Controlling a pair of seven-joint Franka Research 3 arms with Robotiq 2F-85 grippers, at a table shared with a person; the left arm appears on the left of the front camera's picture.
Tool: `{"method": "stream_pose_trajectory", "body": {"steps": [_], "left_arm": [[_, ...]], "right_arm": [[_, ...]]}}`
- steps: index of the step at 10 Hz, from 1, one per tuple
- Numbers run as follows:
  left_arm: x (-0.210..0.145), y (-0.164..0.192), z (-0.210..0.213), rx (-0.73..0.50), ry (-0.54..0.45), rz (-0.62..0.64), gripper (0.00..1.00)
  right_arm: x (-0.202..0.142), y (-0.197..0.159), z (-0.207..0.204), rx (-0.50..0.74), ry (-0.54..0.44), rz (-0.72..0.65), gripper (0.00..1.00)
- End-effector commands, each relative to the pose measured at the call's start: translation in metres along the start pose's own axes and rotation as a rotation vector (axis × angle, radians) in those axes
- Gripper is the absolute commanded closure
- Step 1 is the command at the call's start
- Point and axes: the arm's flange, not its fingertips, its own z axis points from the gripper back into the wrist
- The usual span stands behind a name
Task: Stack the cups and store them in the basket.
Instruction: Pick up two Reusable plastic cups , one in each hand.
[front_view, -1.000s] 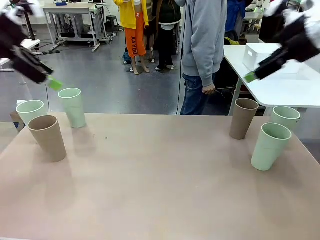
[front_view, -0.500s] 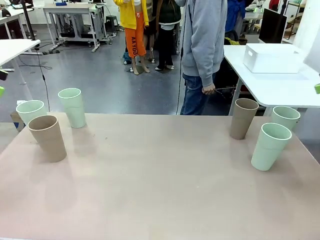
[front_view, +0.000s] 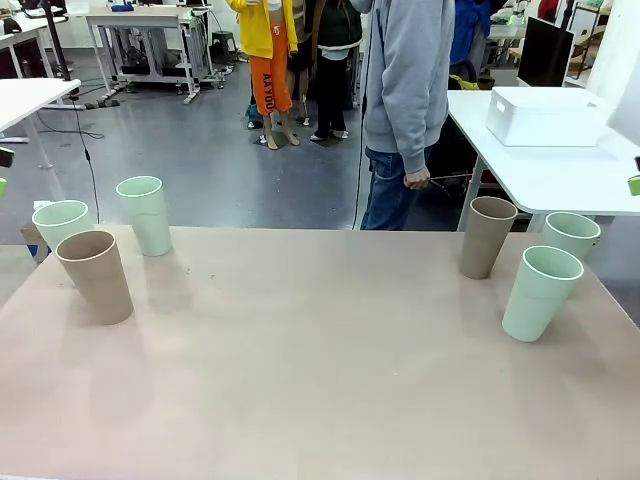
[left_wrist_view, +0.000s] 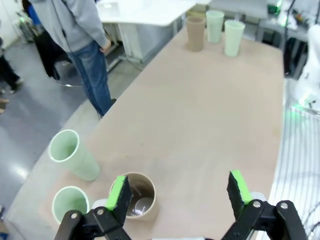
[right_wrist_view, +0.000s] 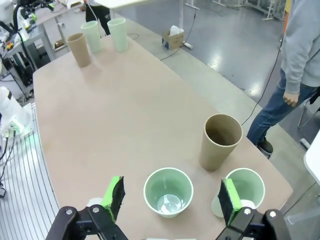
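Tan-brown cup (front_view: 97, 277) stands near the left edge of a matte, pinkish-beige table (front_view: 320, 390). A mint cup (front_view: 60, 225) is just behind it to the left, and a second mint cup (front_view: 145, 216) is farther back to the right. Near the right edge a second tan-brown cup (front_view: 487, 238) stands toward the far side. A third mint cup (front_view: 570, 236) is to its right, and a fourth mint cup (front_view: 541, 294) is nearer, just in front of the third. All six are upright and unstacked.

The basket (front_view: 545, 117), white and rectangular, sits on a separate white table (front_view: 560, 185) beyond the far right corner, well apart from both groups.

A person (front_view: 405, 90) in a grey hoodie and jeans stands at the far side. Behind them are a glossy grey floor (front_view: 230, 170) and white workbenches (front_view: 150, 20).

The left gripper (left_wrist_view: 179, 190) hovers over the left group with its jaws spread wide, gripping nothing. The right gripper (right_wrist_view: 171, 196) hovers over the right group, likewise spread wide, nothing between its pads.
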Motion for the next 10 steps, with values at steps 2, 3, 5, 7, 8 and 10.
{"method": "stream_pose_trajectory", "body": {"steps": [2,3,5,7,8,10], "left_arm": [[0.0,0.0,0.0,0.0,0.0,0.0,0.0],[0.0,0.0,0.0,0.0,0.0,0.0,0.0],[0.0,0.0,0.0,0.0,0.0,0.0,0.0],[0.0,0.0,0.0,0.0,0.0,0.0,0.0],[0.0,0.0,0.0,0.0,0.0,0.0,0.0],[0.0,0.0,0.0,0.0,0.0,0.0,0.0]], "right_arm": [[0.0,0.0,0.0,0.0,0.0,0.0,0.0],[0.0,0.0,0.0,0.0,0.0,0.0,0.0],[0.0,0.0,0.0,0.0,0.0,0.0,0.0],[0.0,0.0,0.0,0.0,0.0,0.0,0.0],[0.0,0.0,0.0,0.0,0.0,0.0,0.0],[0.0,0.0,0.0,0.0,0.0,0.0,0.0]]}}
